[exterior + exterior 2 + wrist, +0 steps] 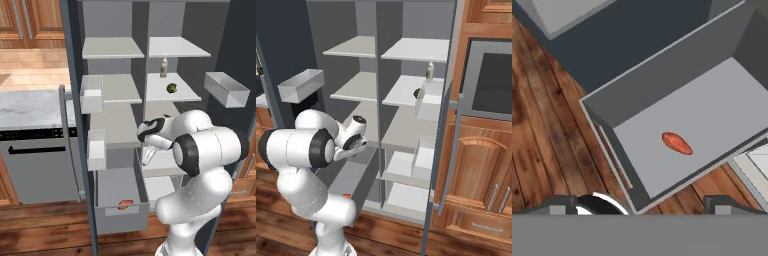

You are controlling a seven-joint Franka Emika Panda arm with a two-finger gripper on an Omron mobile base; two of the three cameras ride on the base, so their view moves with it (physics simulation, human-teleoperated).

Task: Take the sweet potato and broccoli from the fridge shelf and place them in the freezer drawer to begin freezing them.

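A: Two foods are to be located. Where is the sweet potato [677, 143] seen?

B: It is seen lying on the flat grey floor of the freezer drawer [662, 75], roughly in the middle, apart from every wall. In the left base view the same orange-red lump [126, 203] is glimpsed just behind the drawer's light-grey front panel [122, 216].

A: And how is the drawer placed?

B: It is pulled out at the bottom of the open fridge, over the wooden floor [547, 135].

A: What of the broccoli [171, 88]?

B: It is found on a fridge shelf [187, 93] in the right-hand column, one level below the top shelf. A small bottle [163, 67] with a pale cap is stood behind it, further back on the same shelf. In the right base view the broccoli [417, 93] is partly hidden by a white door bin [430, 107].

A: How is the end effector [146, 157] held?

B: It is pointed downward above the open drawer, well below the broccoli's shelf. Its two dark fingertips [559, 205] are set wide apart at the bottom of the hand view, with nothing gripped between them. The jaws are released, and the sweet potato is left untouched below them.

A: Is anything else noted nearby?

B: A marble counter [30, 106] with a dishwasher [37, 165] beneath it is seen to the left of the fridge, and wooden cabinets [476, 170] stand to the right.
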